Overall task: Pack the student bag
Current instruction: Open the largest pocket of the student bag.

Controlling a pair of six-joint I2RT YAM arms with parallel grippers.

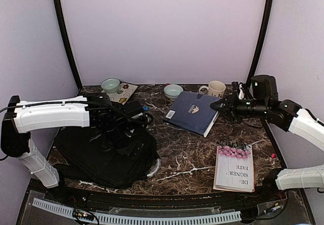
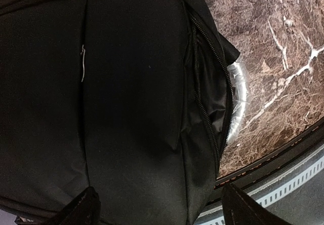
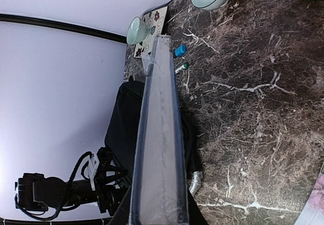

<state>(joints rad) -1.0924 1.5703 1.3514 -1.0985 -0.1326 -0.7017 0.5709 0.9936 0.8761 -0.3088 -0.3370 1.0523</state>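
Left fingers (image 2: 83, 210) hang wide apart right over the student bag (image 2: 131, 93), which lies flat on the bench (image 1: 192, 159), near-left side. We'd guess it's soft and floppy, so the zipper edge (image 2: 215, 83) or grey handle (image 2: 238, 98) is our best hold. Right fingers (image 1: 224, 106) are clamped on the blue notebook (image 1: 195, 112) by its corner, that arm reaching in from the right.

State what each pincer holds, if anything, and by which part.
Right pincer: the flat dark blue notebook, by its right edge. Left pincer: nothing; open above the black fabric backpack.
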